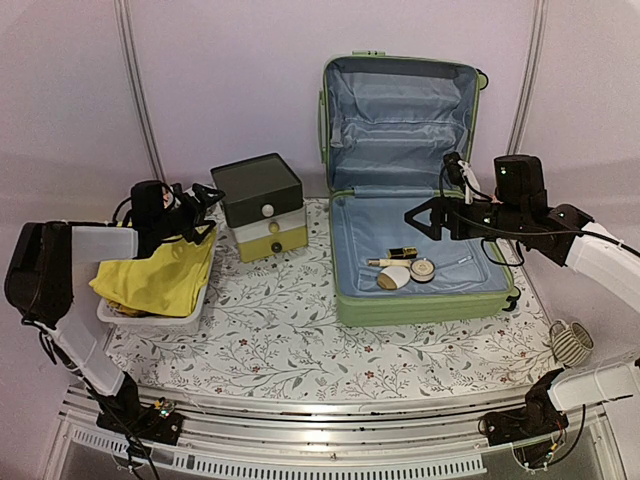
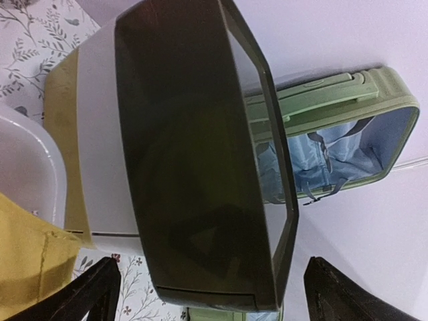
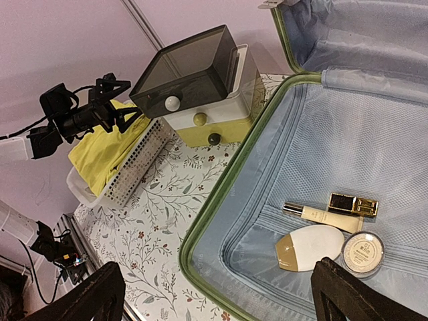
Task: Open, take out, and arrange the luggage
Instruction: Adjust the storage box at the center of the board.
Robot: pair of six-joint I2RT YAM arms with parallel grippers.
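Floral table: luggage crosswise, wheels rightward

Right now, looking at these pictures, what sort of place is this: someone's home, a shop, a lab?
Probably a robot test booth, not a home. The left arm and right arm are bolted at the edge of a floral-clothed table, plain pale walls close it in, and the open light-green suitcase looks staged.
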